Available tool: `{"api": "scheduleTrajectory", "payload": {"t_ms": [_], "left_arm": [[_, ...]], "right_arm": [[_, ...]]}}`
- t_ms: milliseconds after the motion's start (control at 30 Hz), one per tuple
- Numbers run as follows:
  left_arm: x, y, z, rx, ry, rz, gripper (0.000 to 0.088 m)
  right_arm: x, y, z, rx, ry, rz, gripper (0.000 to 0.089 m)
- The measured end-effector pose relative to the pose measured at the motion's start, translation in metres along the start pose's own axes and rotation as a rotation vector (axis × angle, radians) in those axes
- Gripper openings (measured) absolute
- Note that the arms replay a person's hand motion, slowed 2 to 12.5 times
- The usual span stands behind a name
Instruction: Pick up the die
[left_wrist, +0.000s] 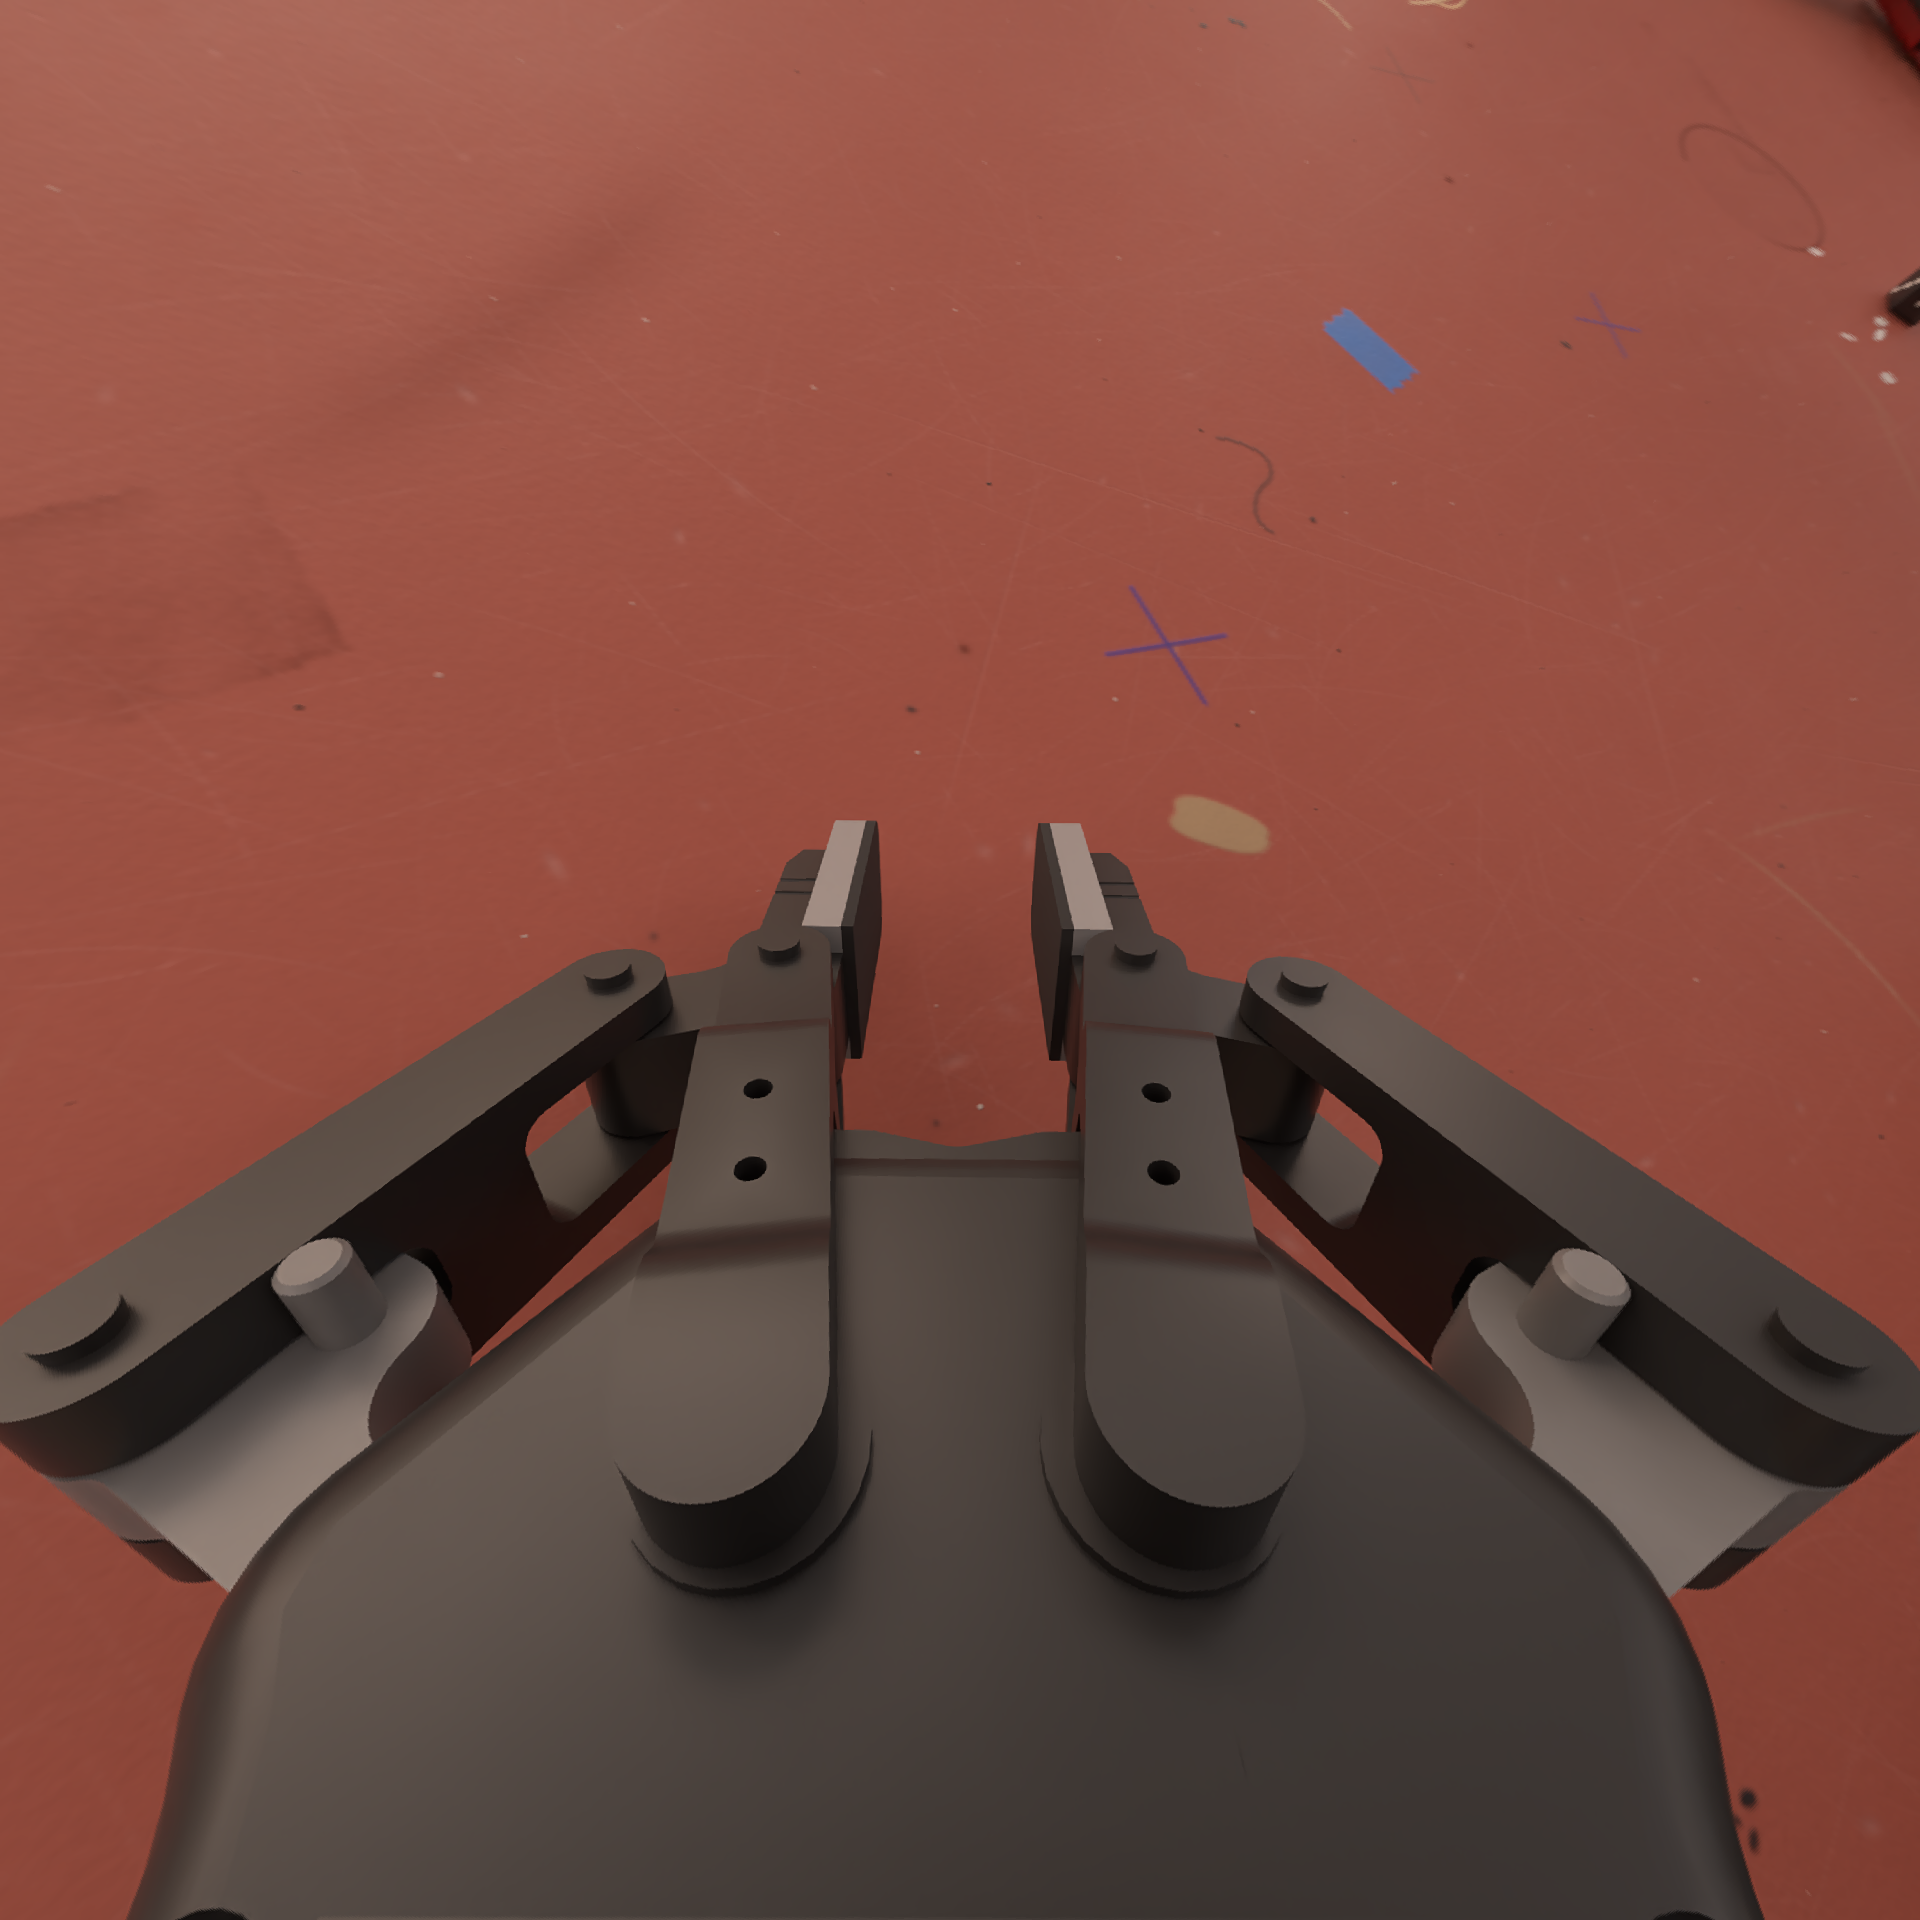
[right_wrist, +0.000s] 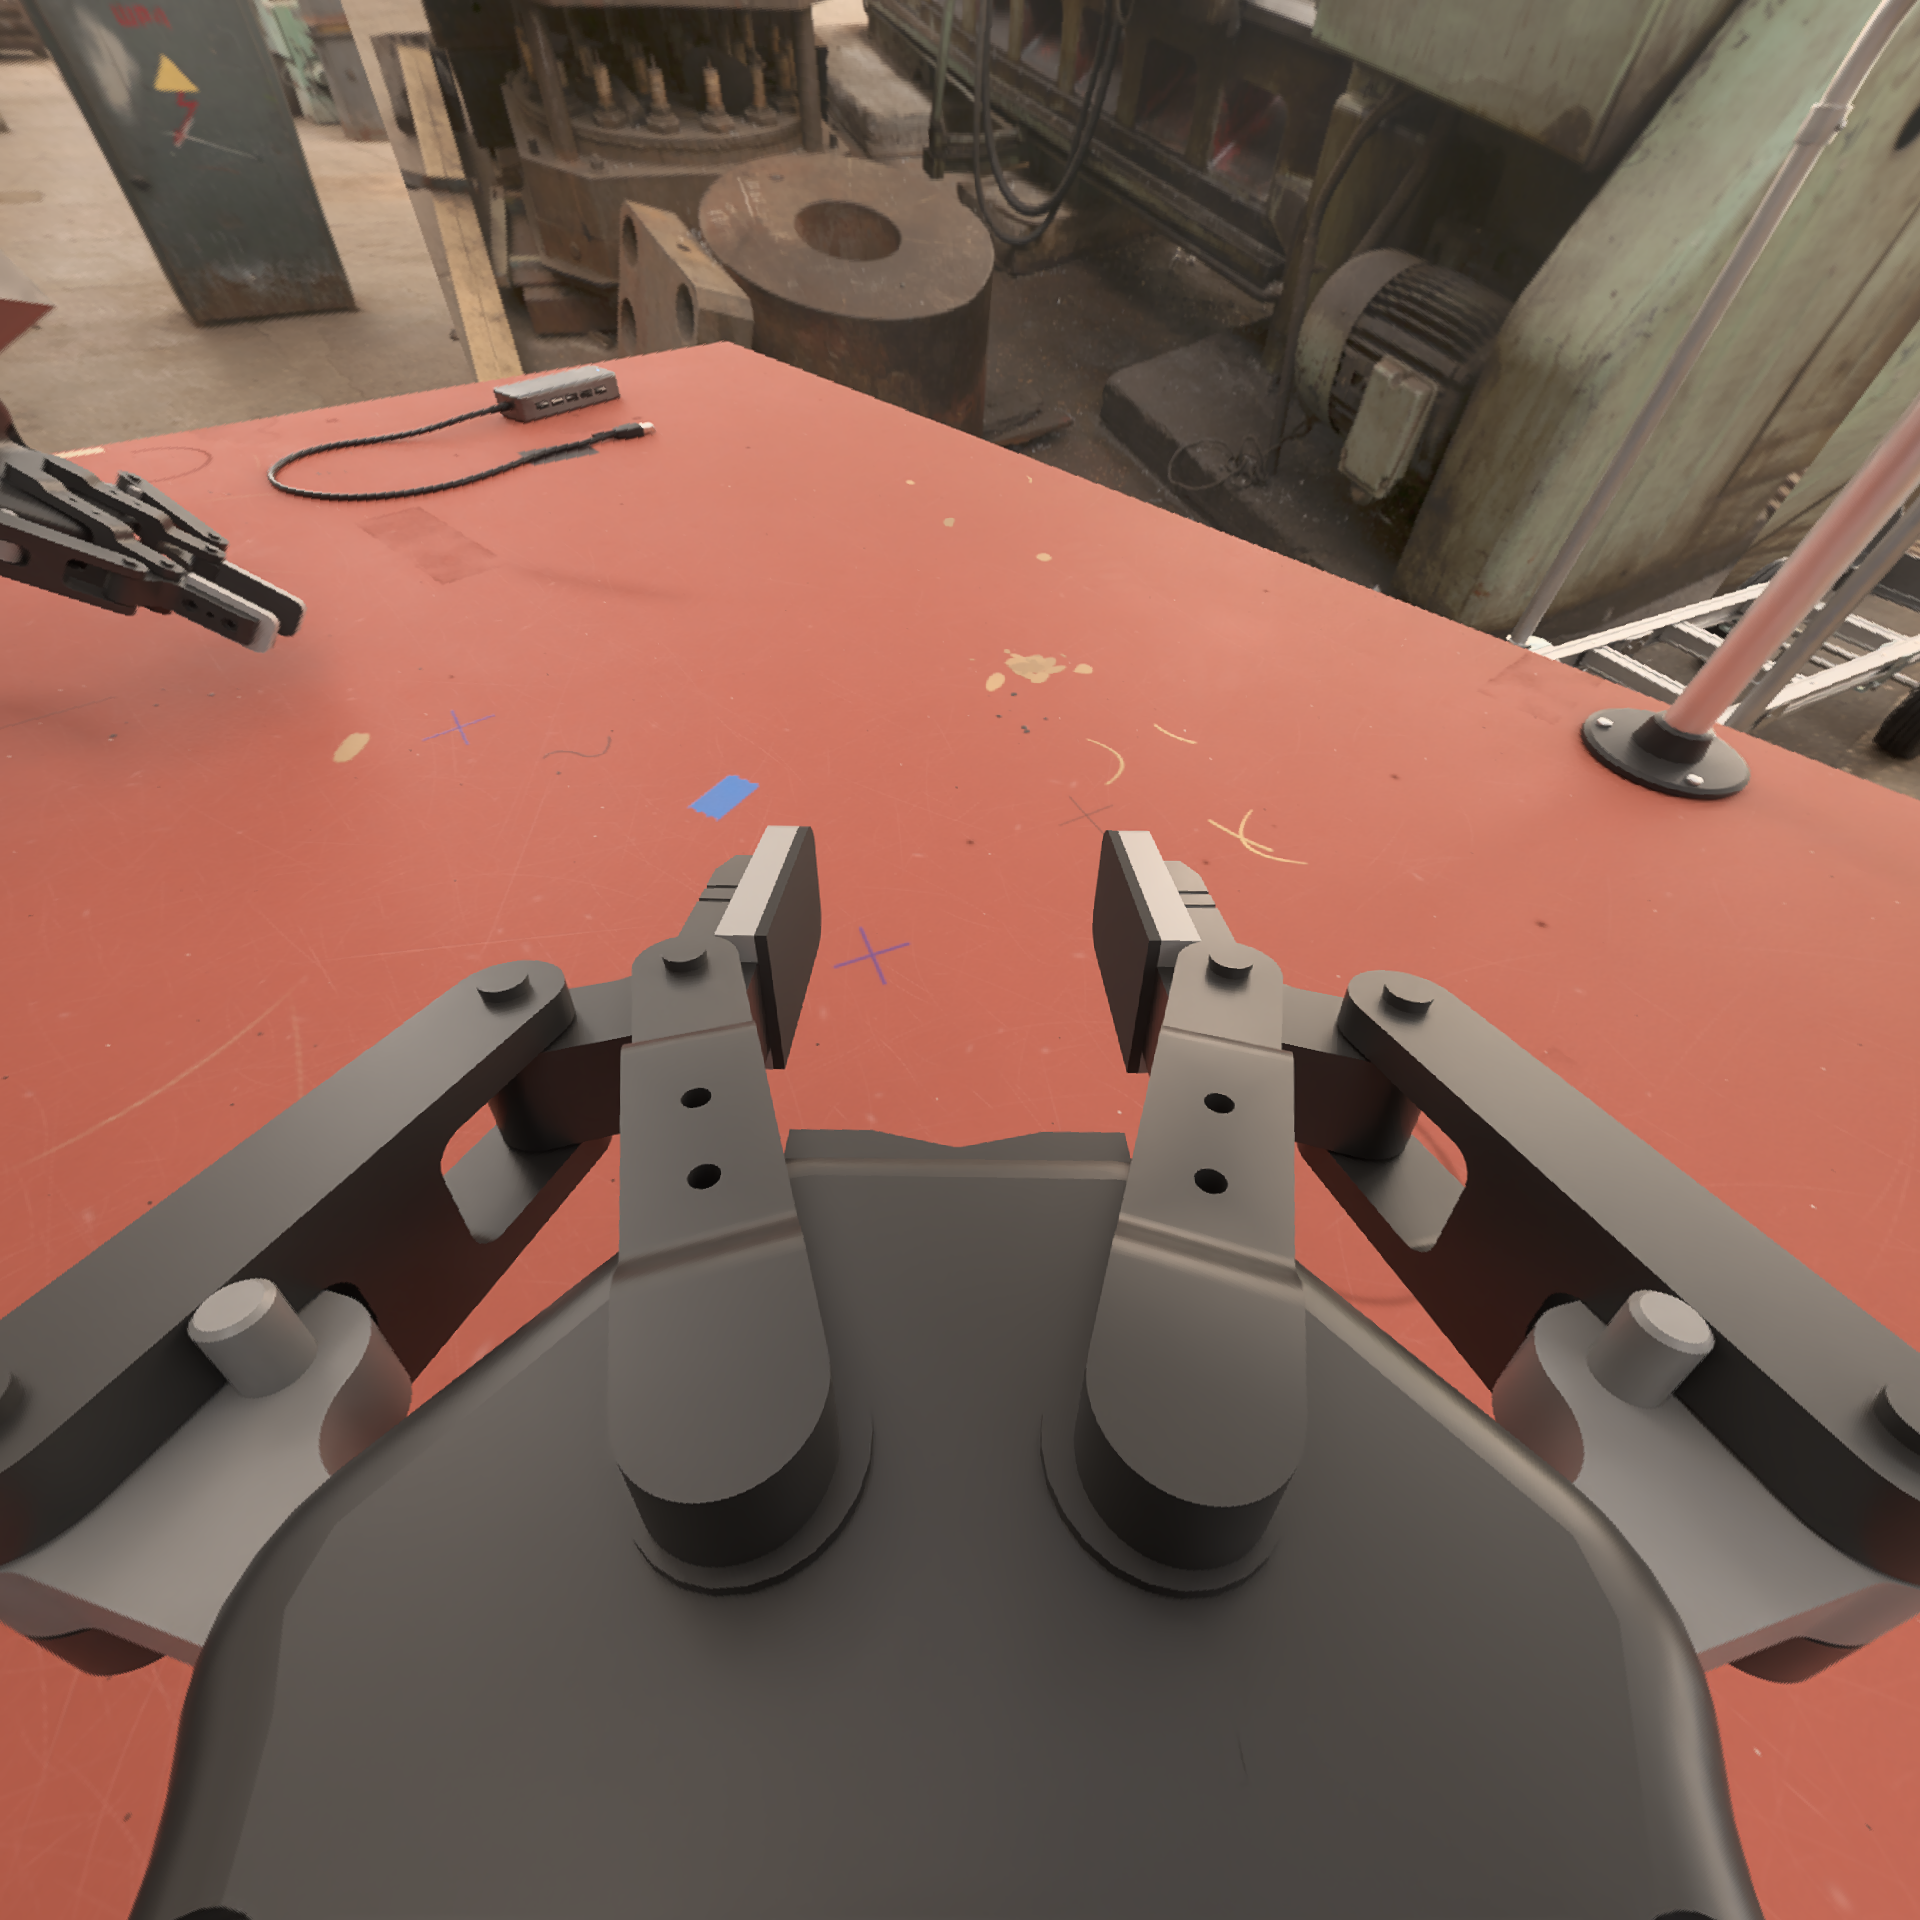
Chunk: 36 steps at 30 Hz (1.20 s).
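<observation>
The die shows partly at the right edge of the left wrist view. My left gripper (left_wrist: 956, 883) hangs over the bare red table (left_wrist: 520, 416); its jaws stand partly apart with nothing between them. It also shows in the right wrist view (right_wrist: 244, 613), at the far left, low over the table. My right gripper (right_wrist: 958, 873) is open wider and empty, above the red table (right_wrist: 1351, 987), just over a small purple cross mark (right_wrist: 871, 954).
A grey hub (right_wrist: 556, 393) with a black cable (right_wrist: 416, 480) lies near the table's far corner. A blue tape strip (right_wrist: 724, 796) (left_wrist: 1369, 349) sticks to the table's middle. A pole on a round base (right_wrist: 1665, 753) stands at the right edge. Machinery lies beyond the far edge.
</observation>
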<state>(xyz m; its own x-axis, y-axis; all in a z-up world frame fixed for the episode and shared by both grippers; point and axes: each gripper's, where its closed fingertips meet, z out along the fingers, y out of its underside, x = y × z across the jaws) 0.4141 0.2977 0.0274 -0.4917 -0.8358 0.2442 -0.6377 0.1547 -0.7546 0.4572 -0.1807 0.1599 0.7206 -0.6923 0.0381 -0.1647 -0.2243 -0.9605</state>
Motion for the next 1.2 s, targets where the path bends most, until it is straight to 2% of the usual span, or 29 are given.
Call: {"api": "scheduleTrajectory", "payload": {"t_ms": [200, 500, 767, 933, 1200], "left_arm": [[-0.007, -0.008, -0.009, 0.023, -0.063, 0.034, 0.0322], [0.022, -0.038, 0.0, 0.1, 0.0, 0.117, 0.0348], [0.069, -0.071, 0.032, 0.151, 0.127, 0.239, 0.0348], [0.094, -0.096, 0.056, 0.181, 0.173, 0.313, 0.0355], [0.138, -0.139, 0.093, 0.235, 0.27, 0.394, 0.0354]], "right_arm": [[0.006, 0.006, -0.002, -0.027, 0.011, 0.01, 0.0492], [0.023, 0.023, -0.004, -0.101, 0.053, 0.012, 0.0494], [0.037, 0.034, -0.006, -0.123, 0.072, 0.045, 0.0494], [0.044, 0.043, -0.005, -0.134, 0.067, 0.071, 0.0493], [0.057, 0.059, -0.003, -0.157, 0.064, 0.11, 0.0493]]}}
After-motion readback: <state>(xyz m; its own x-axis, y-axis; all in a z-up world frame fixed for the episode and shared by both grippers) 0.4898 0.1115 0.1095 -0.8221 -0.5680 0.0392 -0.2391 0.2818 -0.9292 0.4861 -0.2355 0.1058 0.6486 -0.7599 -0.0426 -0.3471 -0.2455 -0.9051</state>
